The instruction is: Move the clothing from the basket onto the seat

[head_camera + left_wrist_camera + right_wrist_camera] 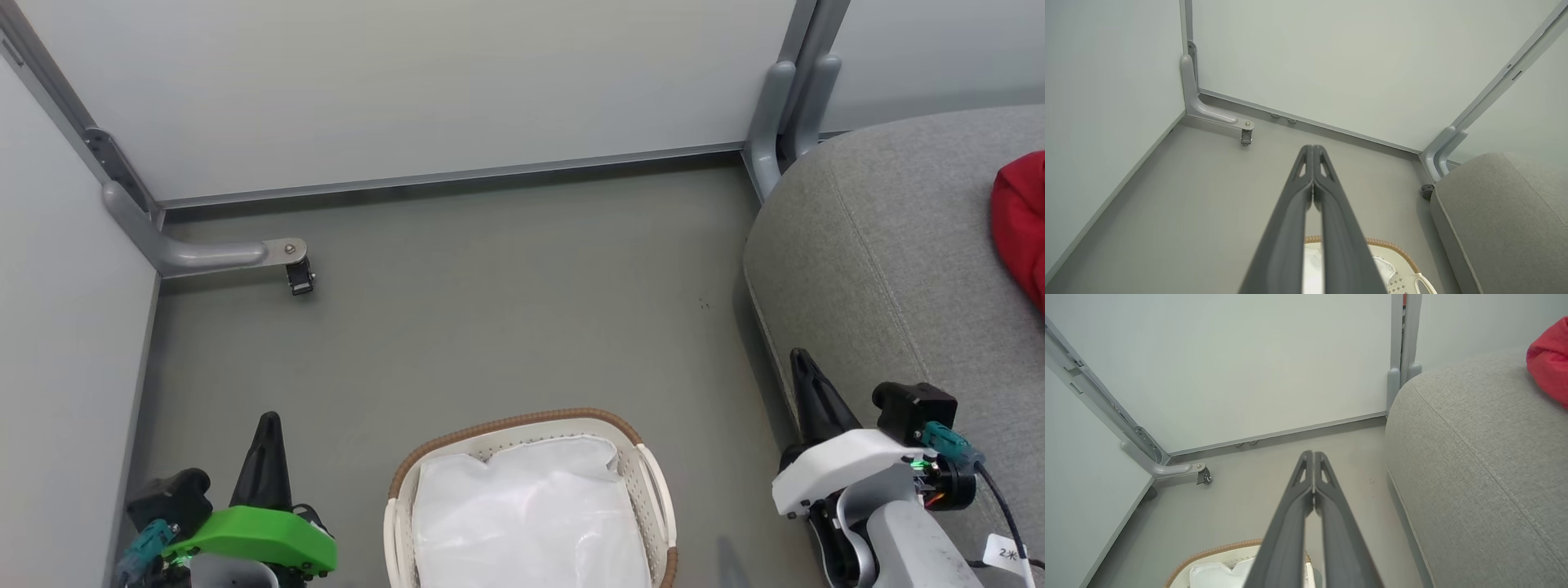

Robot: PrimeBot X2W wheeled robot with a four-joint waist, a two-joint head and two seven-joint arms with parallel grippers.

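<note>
grey seat (882, 245), red clothing (1022, 224) cropped at edge

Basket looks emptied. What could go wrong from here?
The rumpled liner and the basket's cropped near end could hide a garment.
The clothing on the seat is cut off by the picture's edge, so it might be overhanging.
The right gripper is close to the seat's side; turning could scrape it.

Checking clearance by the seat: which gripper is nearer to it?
Right. The right gripper is close beside the edge of the seat; the left gripper is on the other side of the basket, well away.
</note>
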